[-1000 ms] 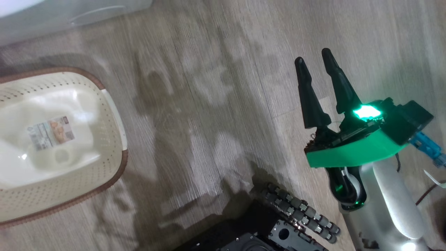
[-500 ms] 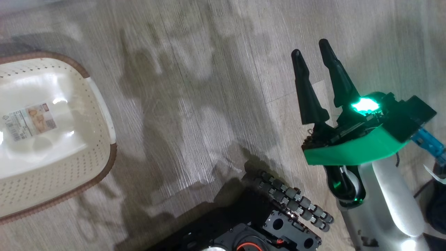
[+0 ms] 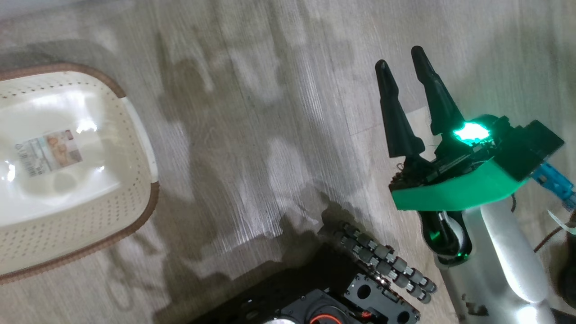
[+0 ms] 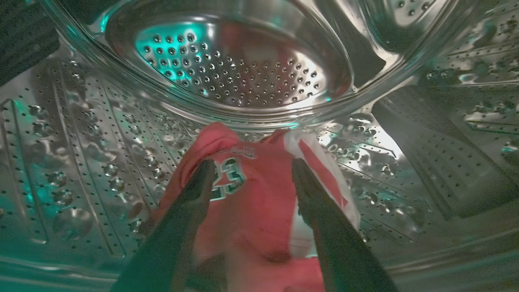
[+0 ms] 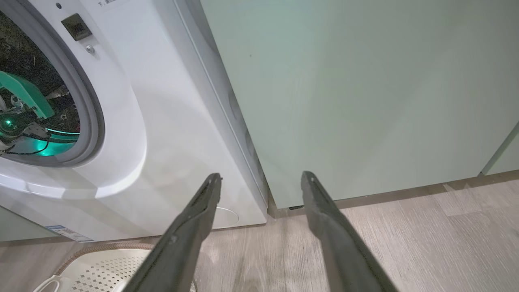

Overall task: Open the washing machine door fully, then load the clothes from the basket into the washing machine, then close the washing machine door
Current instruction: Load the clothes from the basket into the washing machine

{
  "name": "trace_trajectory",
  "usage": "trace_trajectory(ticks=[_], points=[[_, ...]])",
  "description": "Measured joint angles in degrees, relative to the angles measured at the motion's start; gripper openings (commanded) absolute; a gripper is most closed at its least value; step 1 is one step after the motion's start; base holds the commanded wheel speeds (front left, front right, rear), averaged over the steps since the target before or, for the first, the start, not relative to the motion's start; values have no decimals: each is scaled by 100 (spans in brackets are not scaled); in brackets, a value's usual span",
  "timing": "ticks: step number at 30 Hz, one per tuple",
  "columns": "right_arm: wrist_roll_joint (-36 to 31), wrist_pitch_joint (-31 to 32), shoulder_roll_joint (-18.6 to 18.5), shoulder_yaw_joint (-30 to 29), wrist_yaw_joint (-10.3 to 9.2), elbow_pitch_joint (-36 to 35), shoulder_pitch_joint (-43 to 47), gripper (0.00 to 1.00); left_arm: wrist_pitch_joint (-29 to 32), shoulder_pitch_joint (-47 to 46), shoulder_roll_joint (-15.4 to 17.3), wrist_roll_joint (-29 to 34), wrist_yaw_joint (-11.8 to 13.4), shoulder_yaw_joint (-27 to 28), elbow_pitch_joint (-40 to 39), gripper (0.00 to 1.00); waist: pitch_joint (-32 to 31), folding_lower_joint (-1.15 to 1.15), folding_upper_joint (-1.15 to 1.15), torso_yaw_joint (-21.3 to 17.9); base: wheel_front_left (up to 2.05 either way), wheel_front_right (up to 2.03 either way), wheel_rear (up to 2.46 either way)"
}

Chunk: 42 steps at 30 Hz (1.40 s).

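Note:
Inside the washing machine's steel drum [image 4: 81, 134], a red garment [image 4: 251, 211] with white stripe trim and the number 23 lies on the perforated wall. My left gripper [image 4: 251, 170] is open, one finger on each side of the garment. The cream basket [image 3: 112, 216] stands on the floor at the left, holding nothing but the paper label [image 3: 49, 150] on its base. My right gripper [image 3: 399, 56] hangs open over bare floor, far right of the basket. The washing machine [image 5: 162, 121] shows its white front and grey gasket [image 5: 91, 101]. Its door is out of view.
A pale green cabinet [image 5: 365, 81] stands directly beside the washer. My left arm's green wrist [image 5: 24, 97] reaches into the drum opening. The basket [image 5: 101, 267] sits on the floor before the washer. My dark wheeled base [image 3: 342, 297] fills the bottom of the head view.
The head camera has swung, so the basket sits further left and higher in the picture. The right gripper stays open in nearly the same pose.

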Motion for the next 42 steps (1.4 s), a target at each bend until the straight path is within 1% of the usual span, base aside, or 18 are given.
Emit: trace_trajectory(ticks=[2,6,10,14,22,27,30,32,33,34,35,39,42], points=[[-4,0,0,-8,0,8,0,100,34,4,-48,-76,-48,-29,-12,100,-36,0,0,57,0,0,0],[-76,0,0,-57,0,34,0,100,-90,140,-183,-233,-40,-3,-237,100,-155,0,0,188,0,0,0],[-211,0,-1,-172,0,78,7,100,-426,728,-410,-319,102,7,-691,100,-347,0,0,339,0,0,0],[-389,0,-1,-309,0,157,44,100,-716,1577,-668,-357,309,-23,-1259,100,-591,0,0,526,0,0,0],[-738,0,-3,-526,0,250,277,100,-1200,3189,-1146,-548,850,-26,-2747,100,-1099,-1,0,974,0,0,0],[-916,0,-3,-626,0,316,379,100,-1407,4202,-1413,-544,1218,14,-3710,100,-1426,0,0,1234,0,0,0],[-1007,0,-3,-705,0,368,489,100,-1481,4801,-1539,-545,1338,82,-4103,100,-1626,-1,0,1375,0,0,0],[-1051,0,-4,-728,0,392,517,100,-1486,4981,-1583,-560,1373,114,-4192,100,-1694,-1,0,1421,0,0,0],[-1125,0,-4,-766,0,423,566,100,-1494,5324,-1692,-587,1440,221,-4362,100,-1835,-1,0,1507,0,0,0],[-1125,0,-4,-766,0,423,566,100,-1494,5324,-1692,-587,1440,221,-4362,100,-1835,-1,0,1507,0,0,0],[-1160,0,-4,-787,0,432,594,100,-1495,5488,-1741,-588,1473,290,-4434,100,-1906,-1,0,1548,0,0,0],[-1235,5,-5,-884,0,500,632,100,-1537,6082,-1946,-512,1459,566,-4740,100,-2198,-1,1,1692,0,0,0],[-1292,63,-5,-925,0,504,688,100,-1538,6521,-2135,-336,1283,758,-4934,100,-2404,-1,0,1772,0,0,0]])
